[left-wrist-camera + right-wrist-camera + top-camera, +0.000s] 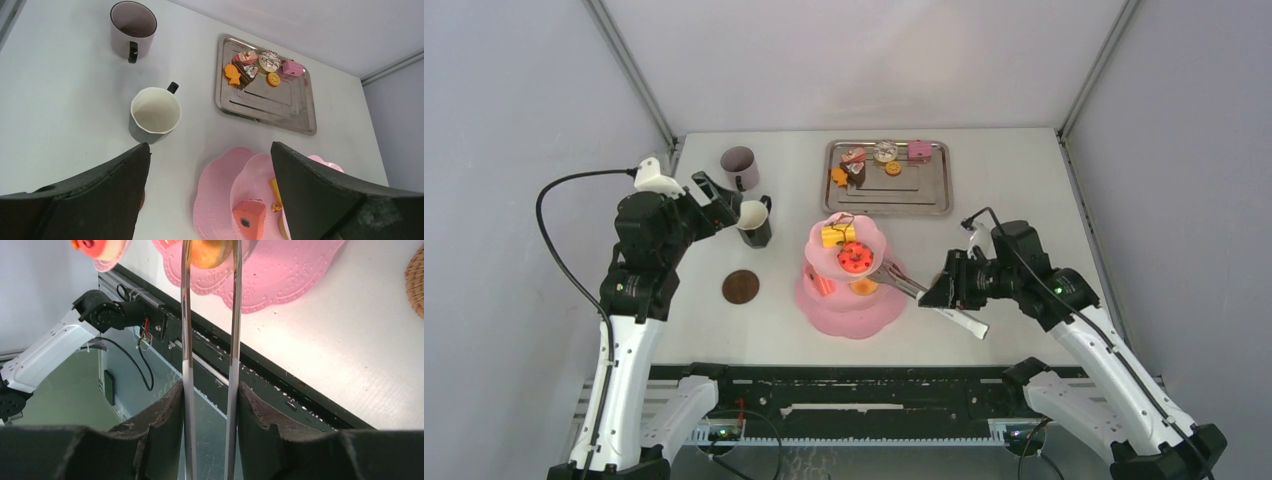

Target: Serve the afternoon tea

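The right tool (210,395) is clamped shut on a pair of thin steel tongs (186,315). The tips of the tongs pinch a round golden-orange toy pastry (210,254) at the edge of the pink three-tier scalloped plastic stand (844,320), which stands mid-table. The pastry looks light and hard, and likely slick against the smooth, springy blades, so I judge it needs a steady squeeze across its widest part.

The left tool (210,147) is wide open and holds nothing. It hangs just short of the black ceramic mug with a white inside (155,115). That mug and the mauve ceramic mug (132,30) behind it are stiff, glazed and heavier, and are probably best gripped across the rim wall. The black mug's handle points away from the tool.

More small colourful toy cakes (874,160) lie on the rectangular steel tray (894,205) at the far side of the white table (1024,200).

The right wrist view cuts off the tongs' tips, so I cannot tell whether the pastry rests on a tier. The upper tiers hide much of the lower ones, and the stand's top handle is hard to make out.
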{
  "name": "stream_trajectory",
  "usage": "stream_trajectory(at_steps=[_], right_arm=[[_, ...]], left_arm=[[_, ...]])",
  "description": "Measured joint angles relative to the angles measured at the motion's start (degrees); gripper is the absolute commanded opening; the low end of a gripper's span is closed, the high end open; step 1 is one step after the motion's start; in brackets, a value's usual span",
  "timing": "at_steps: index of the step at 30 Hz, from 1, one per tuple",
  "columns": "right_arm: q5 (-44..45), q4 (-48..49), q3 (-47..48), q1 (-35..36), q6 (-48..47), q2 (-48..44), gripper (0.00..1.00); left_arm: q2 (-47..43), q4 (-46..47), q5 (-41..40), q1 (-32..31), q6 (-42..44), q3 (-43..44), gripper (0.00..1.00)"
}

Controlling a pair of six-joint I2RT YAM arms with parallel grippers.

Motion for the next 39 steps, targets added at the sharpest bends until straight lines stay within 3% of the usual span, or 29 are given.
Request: stream_trajectory(at_steps=[12,18,30,39], right_arm=[[1.49,-4.17,6.08,-10.82,-4.66,-0.79,0.46],[14.88,-4.37,10.73,-12.15,-5.27,2.99,0.46],[34.8,5.51,26.47,-9.77,-10.51,32.79,0.51],[35.12,10.14,41.55,-11.19,-13.68,54.29,0.49]], left_arm=[[0.66,0.0,0.02,0.0,0.02,0.0,0.94],[0.68,0.0,-0.02,0.0,0.04,0.0,0.94],[1.97,-0.04,-0.09,0.74,0.11,0.11,0.94],[4.15,-0.04,-0.26,1.53,0.13,0.13,0.94]])
